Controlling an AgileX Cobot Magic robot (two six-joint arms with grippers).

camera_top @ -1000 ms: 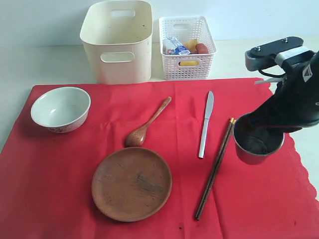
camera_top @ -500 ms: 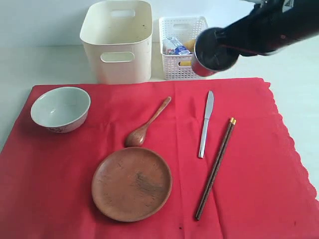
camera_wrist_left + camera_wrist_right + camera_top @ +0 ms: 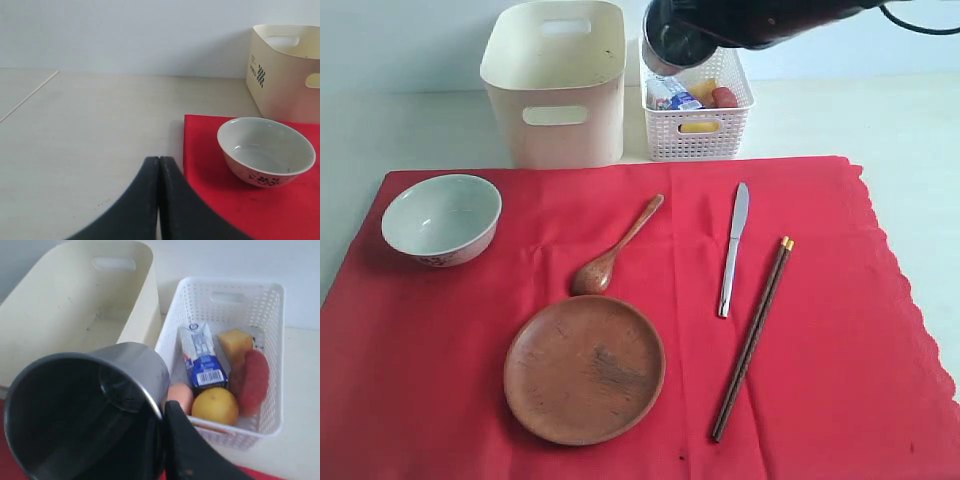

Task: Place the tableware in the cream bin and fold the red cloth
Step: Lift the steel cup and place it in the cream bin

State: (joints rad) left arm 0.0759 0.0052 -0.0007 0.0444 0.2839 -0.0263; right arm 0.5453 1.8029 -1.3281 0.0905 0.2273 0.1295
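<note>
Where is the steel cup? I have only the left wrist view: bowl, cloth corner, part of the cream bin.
Observer: The right fingers hold the steel cup in the air, tipped, near the cream bin and the white basket.
Operator: Anything inside the bin?
Observer: The right wrist view shows nothing in the part of its inside that it sees.
Operator: What else needs clearing?
Observer: Wooden plate, wooden spoon, knife and chopsticks, all on the red cloth.

exterior: high, front, looking down | wrists: close | shared: cream bin (image 3: 555,145)
</note>
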